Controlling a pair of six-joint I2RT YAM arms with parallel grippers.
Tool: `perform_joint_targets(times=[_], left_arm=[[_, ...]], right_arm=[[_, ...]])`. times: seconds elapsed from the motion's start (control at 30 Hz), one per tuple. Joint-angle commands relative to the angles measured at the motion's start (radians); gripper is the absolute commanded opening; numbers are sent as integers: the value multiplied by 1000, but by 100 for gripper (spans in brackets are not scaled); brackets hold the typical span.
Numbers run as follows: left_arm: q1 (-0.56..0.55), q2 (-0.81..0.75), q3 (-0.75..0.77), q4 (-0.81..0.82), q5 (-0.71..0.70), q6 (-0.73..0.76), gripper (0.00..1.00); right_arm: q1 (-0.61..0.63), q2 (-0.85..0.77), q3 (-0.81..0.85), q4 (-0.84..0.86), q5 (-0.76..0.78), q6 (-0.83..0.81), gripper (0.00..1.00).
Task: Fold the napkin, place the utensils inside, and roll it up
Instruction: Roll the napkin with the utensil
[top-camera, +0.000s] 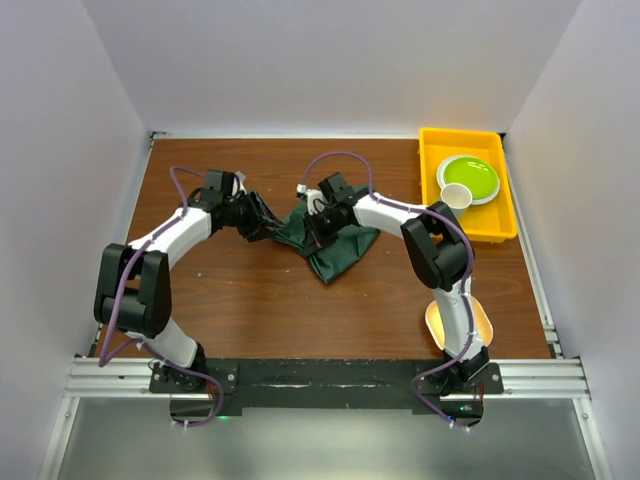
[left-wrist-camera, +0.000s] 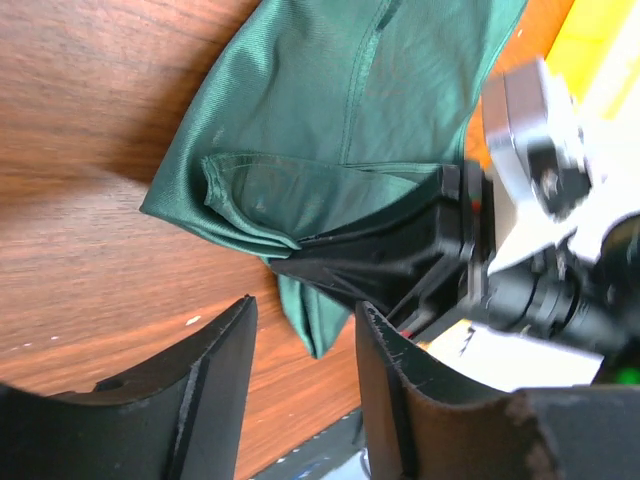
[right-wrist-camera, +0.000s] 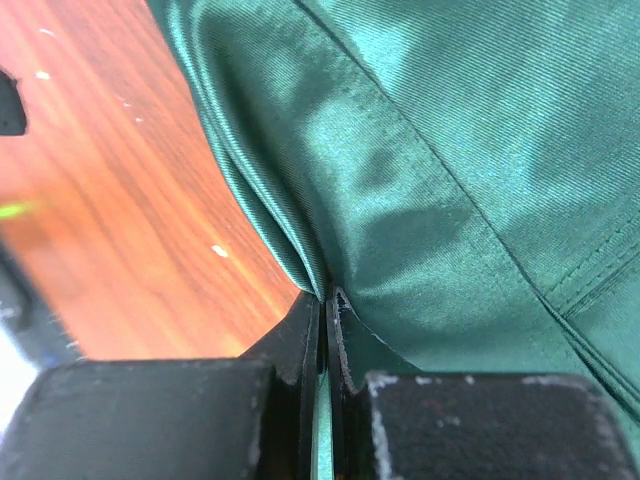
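The dark green napkin (top-camera: 335, 250) lies crumpled on the wooden table between the two arms. My right gripper (top-camera: 318, 232) is shut on a fold of it; in the right wrist view the cloth (right-wrist-camera: 450, 150) runs between the closed fingertips of that gripper (right-wrist-camera: 325, 295). My left gripper (top-camera: 268, 222) stands open just left of the napkin, nothing between its fingers. In the left wrist view, bare wood and a tail of the napkin (left-wrist-camera: 330, 120) show beyond the open left gripper (left-wrist-camera: 305, 305), with the right gripper's black fingers (left-wrist-camera: 400, 255) behind. The utensils are out of view.
A yellow tray (top-camera: 432, 190) at the back right holds a green plate (top-camera: 470, 178) and a white cup (top-camera: 456, 196). A pale round dish (top-camera: 438, 322) lies by the right arm's base. White walls close in both sides and the back.
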Motion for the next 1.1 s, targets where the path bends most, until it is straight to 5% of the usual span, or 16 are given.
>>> perform_joint_targets(times=[0.0,0.43,1.07], left_arm=[[1,-22,49,-33,-19,113,46],[-71,22,62,-4,31,196,41],[-101,197,108,233,105,78,10]], right_arm=[[-53,29,43,-10,-235,102,0],[-179,144,26,165,-510,394,0],[-214,259,174,87,-580,519,0]])
